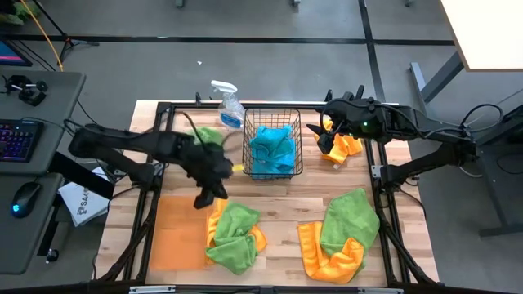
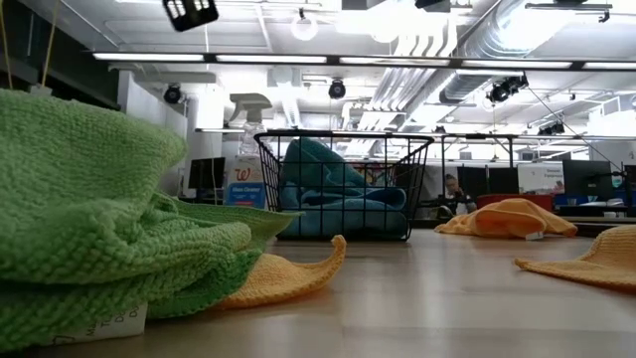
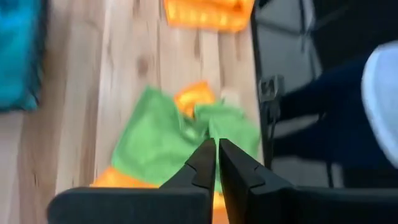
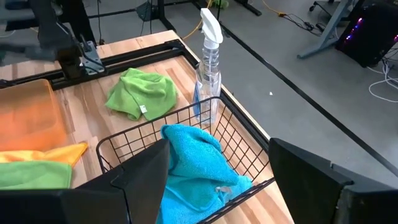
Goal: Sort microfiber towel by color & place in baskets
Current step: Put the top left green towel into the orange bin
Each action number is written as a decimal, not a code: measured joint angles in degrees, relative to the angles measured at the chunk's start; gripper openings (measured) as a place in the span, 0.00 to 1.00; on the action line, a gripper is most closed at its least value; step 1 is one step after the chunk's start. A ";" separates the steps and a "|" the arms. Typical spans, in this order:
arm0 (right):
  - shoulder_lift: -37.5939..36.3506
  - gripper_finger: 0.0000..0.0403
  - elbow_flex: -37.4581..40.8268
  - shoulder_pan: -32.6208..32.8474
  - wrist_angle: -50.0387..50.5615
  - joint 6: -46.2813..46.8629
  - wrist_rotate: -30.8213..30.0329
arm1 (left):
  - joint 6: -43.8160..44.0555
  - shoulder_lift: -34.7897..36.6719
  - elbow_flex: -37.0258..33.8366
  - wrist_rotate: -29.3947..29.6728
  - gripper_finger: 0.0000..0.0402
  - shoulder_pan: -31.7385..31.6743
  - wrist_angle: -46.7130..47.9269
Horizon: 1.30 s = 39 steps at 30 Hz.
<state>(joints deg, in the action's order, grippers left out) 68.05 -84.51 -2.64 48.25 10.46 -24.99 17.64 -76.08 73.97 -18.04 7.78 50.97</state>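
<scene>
Green towel (image 2: 89,229) is filling the near left of the low view, piled over an orange towel (image 2: 283,278) whose corner is poking out onto the table (image 2: 417,298).

Left gripper (image 3: 216,163) is hanging above the table's middle-left, between the orange tray (image 1: 176,233) and the black basket (image 1: 272,144). Its fingers are pressed almost together with only a thin slit between them, and nothing is sitting in that slit. Beyond the fingertips, in the left wrist view, a green and orange heap (image 3: 177,134) is lying on the boards, apart from the gripper.

Right gripper (image 1: 327,131) is hovering at the far right of the table, just beside the basket. In its own wrist view its fingers (image 4: 140,180) are standing wide apart and holding nothing. A small orange cloth (image 1: 345,147) is lying directly beside it.

Inside the basket, a blue towel (image 1: 271,149) is lying bunched up. A spray bottle (image 1: 228,104) is standing upright just beside the basket's far left corner, and a lone green cloth (image 4: 142,93) is lying near it.

Toward the near edge, the first green-over-orange pile (image 1: 234,233) is lying against the tray, which is holding no towels. A second green and orange pile (image 1: 341,233) is lying at the near right, well apart from the basket.
</scene>
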 joint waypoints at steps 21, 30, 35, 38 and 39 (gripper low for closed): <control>0.09 0.67 0.02 -0.01 3.45 -0.14 0.00 | -6.04 -19.92 -0.11 3.54 0.49 8.91 7.14; 0.11 0.67 0.02 0.01 3.52 0.06 0.02 | 3.12 -4.36 -17.57 8.32 0.50 -2.51 9.16; 0.19 0.67 0.02 0.00 3.38 1.28 -0.78 | 8.79 5.07 -25.68 14.69 0.50 -15.69 7.65; 0.49 0.67 0.02 0.01 2.54 1.29 -1.89 | 8.76 5.90 -25.70 21.10 0.50 -23.64 7.02; 0.62 0.67 0.02 -0.01 2.11 1.24 -2.29 | 7.95 5.46 -25.70 22.79 0.50 -26.61 6.43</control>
<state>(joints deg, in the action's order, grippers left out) 68.67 -84.49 -2.66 50.36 11.70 -27.29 25.59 -70.62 48.27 4.75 -18.83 57.40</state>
